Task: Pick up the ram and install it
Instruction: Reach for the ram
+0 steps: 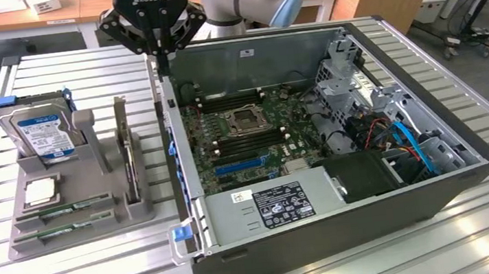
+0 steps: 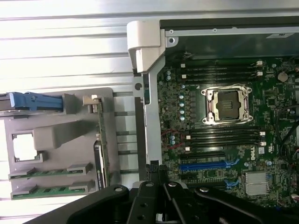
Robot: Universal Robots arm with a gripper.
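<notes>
1. Broadly: slatted metal table (image 1: 475, 221) spans the whole exterior view and carries everything.
2. Open computer case (image 1: 329, 234), centre to the exterior view's right, lies on its side with the mainboard (image 1: 244, 137) facing up.
3. Grey tray (image 1: 143, 214), on the exterior view's left, sits just beside the case.
4. Tool (image 1: 162, 67), upper middle of the exterior view, hangs over the case wall nearest the tray. Its fingers are clenched together with nothing between them. The wrist view has its dark fingers (image 2: 156, 179) over the same wall edge.
5. Hard drive (image 1: 41, 132), silver with a blue label, stands upright at the tray's far end.
6. Ram (image 1: 61, 210), lower left of the exterior view, stands on its long edge in a slot at the tray's near end, well apart from the tool. A second stick (image 1: 61, 230) stands parallel, just in front of it.
7. Processor chip (image 1: 40, 191), square and silver, rests in its tray pocket between the drive and the ram.
</notes>
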